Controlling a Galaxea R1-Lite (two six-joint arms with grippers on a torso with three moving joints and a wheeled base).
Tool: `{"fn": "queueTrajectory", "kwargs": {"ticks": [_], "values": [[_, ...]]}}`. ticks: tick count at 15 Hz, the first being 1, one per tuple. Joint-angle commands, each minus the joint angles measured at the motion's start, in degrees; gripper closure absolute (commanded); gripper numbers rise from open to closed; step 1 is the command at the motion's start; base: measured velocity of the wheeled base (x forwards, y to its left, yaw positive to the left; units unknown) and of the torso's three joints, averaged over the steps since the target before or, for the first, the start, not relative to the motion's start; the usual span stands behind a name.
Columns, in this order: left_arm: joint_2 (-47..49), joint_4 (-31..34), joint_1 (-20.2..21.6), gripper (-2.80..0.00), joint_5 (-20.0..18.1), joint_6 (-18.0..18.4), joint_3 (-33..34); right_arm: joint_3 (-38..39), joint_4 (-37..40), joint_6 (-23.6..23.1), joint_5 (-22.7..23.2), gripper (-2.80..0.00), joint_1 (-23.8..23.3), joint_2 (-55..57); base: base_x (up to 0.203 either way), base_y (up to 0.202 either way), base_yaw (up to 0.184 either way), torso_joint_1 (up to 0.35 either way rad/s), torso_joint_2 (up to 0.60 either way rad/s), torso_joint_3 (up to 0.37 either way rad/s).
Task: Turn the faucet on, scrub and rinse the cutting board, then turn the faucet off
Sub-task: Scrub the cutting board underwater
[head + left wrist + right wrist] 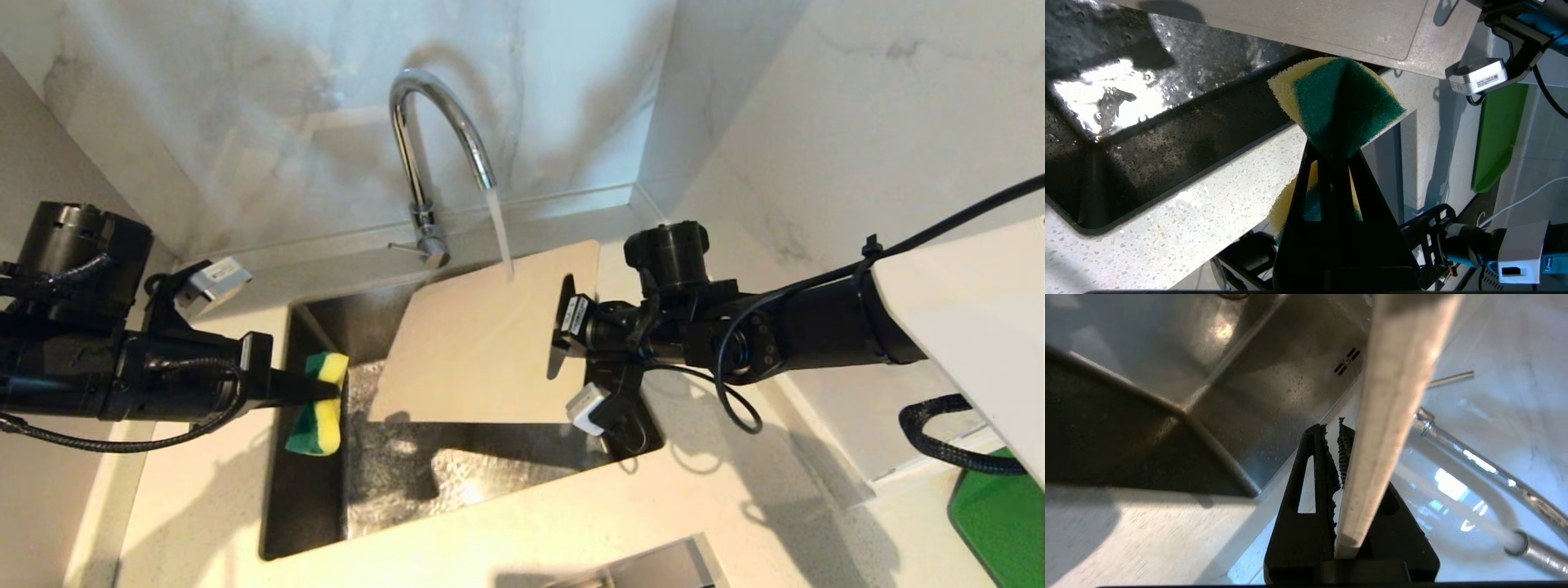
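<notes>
From above, the right gripper (563, 327) reaches in slanting down from the right side and pinches the cutting board (482, 335) at its right-hand edge, by the handle slot, its arm stretched almost straight across the counter (506, 523). The board is tilted over the sink (457, 474), far edge raised toward the faucet (433, 155), and a stream of water (500, 233) falls from the spout onto the board just beyond the gripper.

The right wrist view adds what the head view hides: the board (1388, 408) seen edge-on, thin and pale, wedged between the two black fingers (1306, 486), which are pressed on it from either side. Past the board on one side lies the steel basin with its overflow slots (1346, 361); on the other side the chrome spout (1527, 543) and the thin side lever (1449, 379) show, with water leaving the nozzle.

The left gripper (331, 390) comes in slanting down from the left, held out over the sink's left rim, well short of the board. Its fingers are squeezed together on a yellow-and-green sponge (320, 404), crushing it at the middle so both ends flare. The left wrist view shows the green scouring face (1343, 106) fanned out beyond the fingertips, the board's corner ahead of it, not touching, and the wet sink floor (1126, 94) glinting beside it.
</notes>
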Motion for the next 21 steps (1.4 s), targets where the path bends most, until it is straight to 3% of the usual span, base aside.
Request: {"fn": "queueTrajectory", "kwargs": {"ticks": [1,9,21], "values": [[0.1,0.1,0.2,0.00,-0.1,-0.2,0.0,-2.1,-0.3,-0.7,0.1,0.00,0.4,2.1,0.000,0.000,0.000,0.000,0.00,0.000],[0.3,-0.6,0.4,0.00,-0.1,-0.2,0.0,-2.7,-0.1,-0.7,0.1,0.00,0.6,2.5,0.000,0.000,0.000,0.000,0.00,0.000],[-1.9,-0.6,-0.3,0.00,-0.1,-0.1,0.3,10.5,-0.2,-1.7,0.1,0.00,0.5,-10.7,0.000,0.000,0.000,0.000,0.00,0.000]]}}
